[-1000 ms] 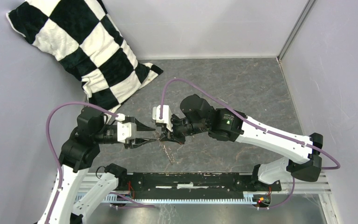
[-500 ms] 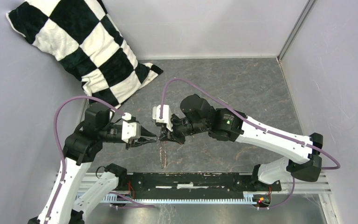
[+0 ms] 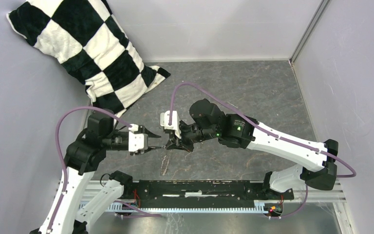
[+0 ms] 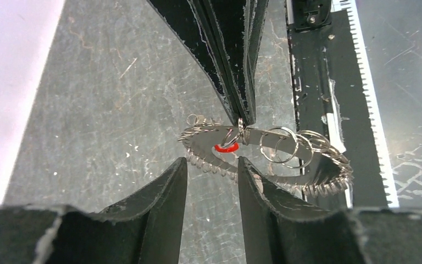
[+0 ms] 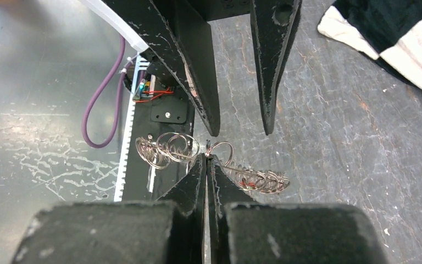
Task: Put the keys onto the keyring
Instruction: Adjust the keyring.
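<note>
Right end effector [image 5: 206,159]: clenched, fingertips pinched on one loop of the keyring [image 5: 258,180]. The ring chain hangs from that pinch, clear of the grey marbled tabletop [image 3: 253,92], with loose larger rings to one side of the grip and a tight coil of small rings to the other.

Red tag [image 4: 225,147] sits among the coils just below the pinch; too small to read any writing on it.

Left end effector [image 4: 212,165]: released, fingers apart and nothing between them. Its tips face the right tips, just beside the keyring; can't tell if they touch it.

Key: can't pick it out among the rings in either wrist view.

From the top camera the two end effectors meet tip to tip left of centre, near the front of the tabletop. The keyring shows only as a thin blurred strand below them.

Black-and-white checked pillow [image 3: 92,48] leans in the far left corner, well apart from the work.
</note>
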Motion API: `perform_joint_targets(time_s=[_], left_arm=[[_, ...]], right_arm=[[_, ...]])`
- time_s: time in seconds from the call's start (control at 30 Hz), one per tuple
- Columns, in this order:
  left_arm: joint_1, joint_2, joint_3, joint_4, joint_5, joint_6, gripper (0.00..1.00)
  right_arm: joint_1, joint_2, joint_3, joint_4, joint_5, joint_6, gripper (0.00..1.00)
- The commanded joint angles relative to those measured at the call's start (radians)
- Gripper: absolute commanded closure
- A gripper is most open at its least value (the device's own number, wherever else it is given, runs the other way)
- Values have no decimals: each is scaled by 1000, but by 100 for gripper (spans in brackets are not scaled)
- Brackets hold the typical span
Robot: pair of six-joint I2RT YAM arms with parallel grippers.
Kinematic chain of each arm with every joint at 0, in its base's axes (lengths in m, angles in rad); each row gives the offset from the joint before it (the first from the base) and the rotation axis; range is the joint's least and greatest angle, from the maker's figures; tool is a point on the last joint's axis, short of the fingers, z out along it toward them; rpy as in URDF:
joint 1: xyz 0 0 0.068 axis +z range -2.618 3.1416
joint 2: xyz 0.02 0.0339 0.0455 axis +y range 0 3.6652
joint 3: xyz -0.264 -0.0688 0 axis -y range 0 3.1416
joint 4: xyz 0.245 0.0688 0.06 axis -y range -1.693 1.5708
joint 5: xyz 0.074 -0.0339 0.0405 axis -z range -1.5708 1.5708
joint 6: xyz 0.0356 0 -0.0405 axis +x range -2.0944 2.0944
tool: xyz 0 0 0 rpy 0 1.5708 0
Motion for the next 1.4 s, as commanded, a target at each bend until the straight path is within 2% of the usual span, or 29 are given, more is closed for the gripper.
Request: perform_joint_targets(time_s=[0.0,0.1,0.23,0.33,0.73,0.87,0.93,1.1,1.2,1.37], left_arm=[[-4,-37,6,31,-18,88,53],[-5,-51,11,61,5,68,51],[-5,-60,14,-10,132,125,50],[-5,-55,6,-27,165,133,51],[-5,-27,16,-33,166,170,75],[-4,-31,18,-31,157,145,91],[-4,-28,19,-7,157,92,95],[-4,-25,0,91,168,-144,98],[-4,-36,-32,188,138,-305,98],[-4,-75,-76,297,95,-461,98]], right_arm=[[5,-44,3,77,-67,13,99],[3,-47,-1,75,-72,14,99],[5,-48,2,86,-83,17,100],[3,-47,5,98,-95,23,99],[3,-36,5,105,-146,23,99],[5,-43,4,89,-149,7,99],[4,-50,0,90,-151,1,99],[4,-66,-13,105,-154,-9,99],[3,-90,-31,131,-154,-8,99],[4,-110,-58,155,-152,-1,99]])
